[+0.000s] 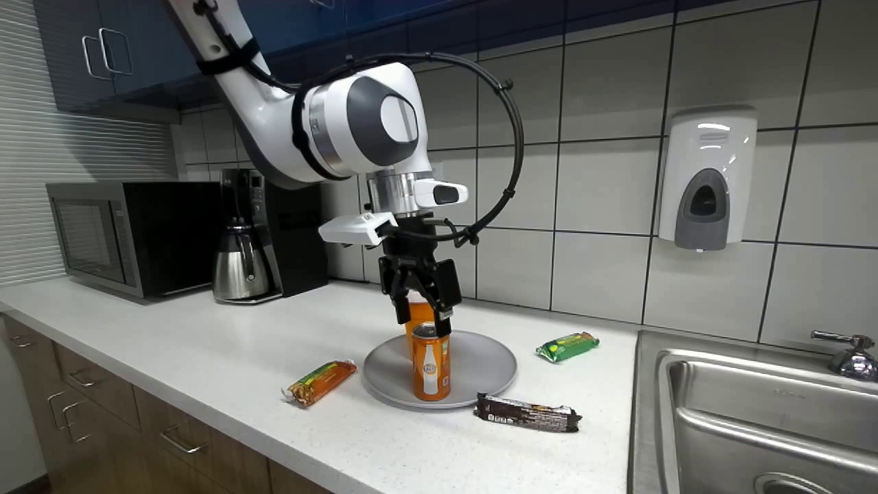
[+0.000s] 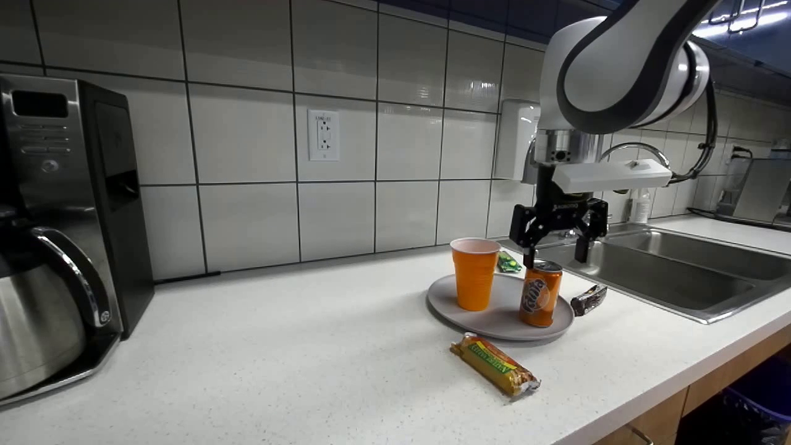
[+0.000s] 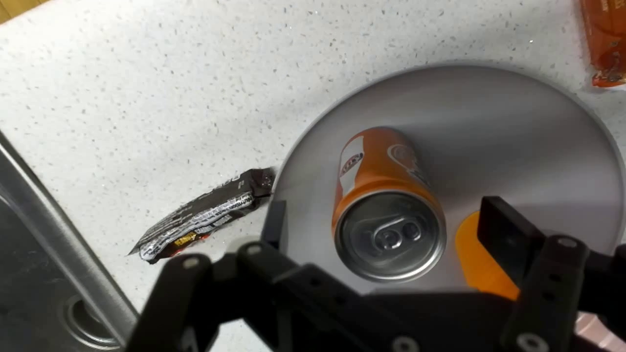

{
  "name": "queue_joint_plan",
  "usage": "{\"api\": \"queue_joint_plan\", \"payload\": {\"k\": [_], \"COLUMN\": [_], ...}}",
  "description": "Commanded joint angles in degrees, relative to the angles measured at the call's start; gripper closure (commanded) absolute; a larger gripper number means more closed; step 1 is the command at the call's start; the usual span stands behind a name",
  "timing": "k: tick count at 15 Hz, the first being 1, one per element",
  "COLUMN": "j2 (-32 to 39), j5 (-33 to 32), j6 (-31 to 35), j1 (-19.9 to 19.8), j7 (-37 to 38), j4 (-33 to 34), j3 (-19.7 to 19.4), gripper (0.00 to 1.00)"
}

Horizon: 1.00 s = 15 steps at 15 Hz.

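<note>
An orange soda can [image 1: 431, 374] stands upright on a grey round plate [image 2: 448, 306]. Just above it my gripper [image 2: 555, 254] points down, its fingers spread and nothing held. From the wrist view the jaws lie to either side of the can's silver lid [image 3: 391, 234], a gap showing at each side. An orange cup [image 2: 474, 278] shares the plate; in the wrist view it is mostly covered by the right-hand finger [image 3: 508, 234], and in an exterior view the can and gripper hide part of it.
Around the plate lie a dark wrapped bar [image 1: 527, 414], a green one [image 1: 568, 347] and an orange-yellow one [image 2: 495, 364]. A steel sink [image 1: 775, 405] borders the counter. Along the tiled wall are a coffee maker [image 1: 291, 240], a microwave [image 1: 171, 237] and a soap dispenser [image 1: 710, 175].
</note>
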Motion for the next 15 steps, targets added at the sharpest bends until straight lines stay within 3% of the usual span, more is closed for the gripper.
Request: {"api": "queue_joint_plan", "payload": {"k": [1, 15], "j2": [2.4, 10.1], "j5": [0.0, 1.4], "j6": [-1.6, -1.7], "j1": [1.1, 2.3], "j7": [-1.9, -5.9], "j4": [2.7, 9.5], "j3": [-1.4, -2.6], "gripper": [0.00, 0.00]}}
